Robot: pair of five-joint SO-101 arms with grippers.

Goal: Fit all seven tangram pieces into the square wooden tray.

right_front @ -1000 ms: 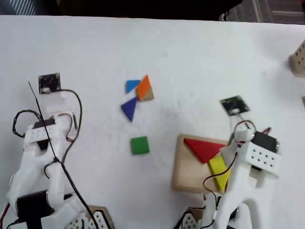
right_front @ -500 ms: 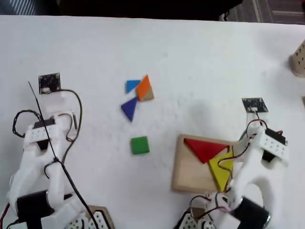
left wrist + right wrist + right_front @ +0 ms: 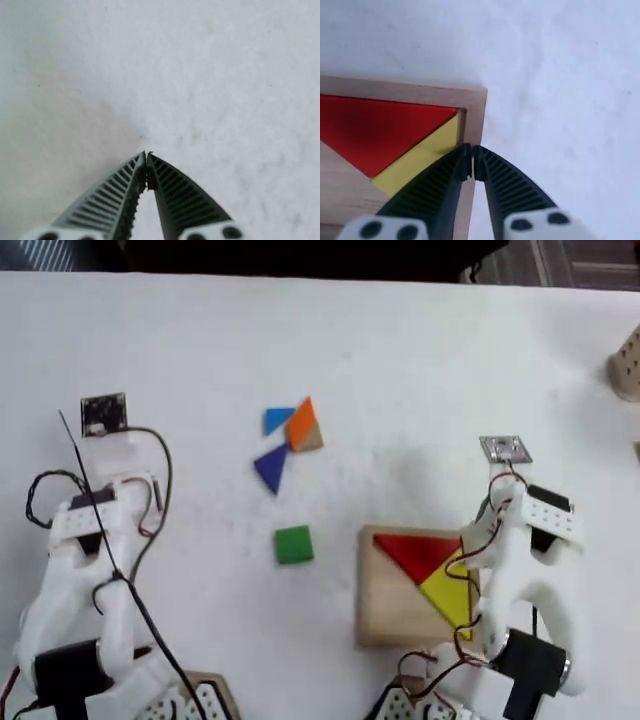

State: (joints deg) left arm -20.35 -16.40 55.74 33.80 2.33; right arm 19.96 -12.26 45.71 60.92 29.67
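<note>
The square wooden tray [image 3: 385, 602] lies in front of the right arm [image 3: 520, 560]. A red triangle [image 3: 418, 551] and a yellow triangle [image 3: 452, 590] lie flat inside it, edge to edge. My right gripper [image 3: 471, 153] is shut with nothing in it, its tips just over the tray's rim [image 3: 473, 107] beside the yellow triangle [image 3: 420, 157] and the red triangle [image 3: 380, 127]. A green square [image 3: 293, 544] lies left of the tray. Farther back are a light blue triangle [image 3: 277, 419], an orange piece [image 3: 302, 424], a tan piece [image 3: 314, 441] and a dark blue triangle [image 3: 271, 467]. My left gripper [image 3: 146, 158] is shut over bare table.
The left arm [image 3: 85, 570] stands at the near left with loose cables around it. A perforated tan object [image 3: 627, 365] sits at the far right edge. The white table [image 3: 400, 360] stretches open behind the pieces.
The right arm swung right, then back beside the tray. The tray slid a little left and turned square to the table, and the yellow triangle now lies flat against the red one.
</note>
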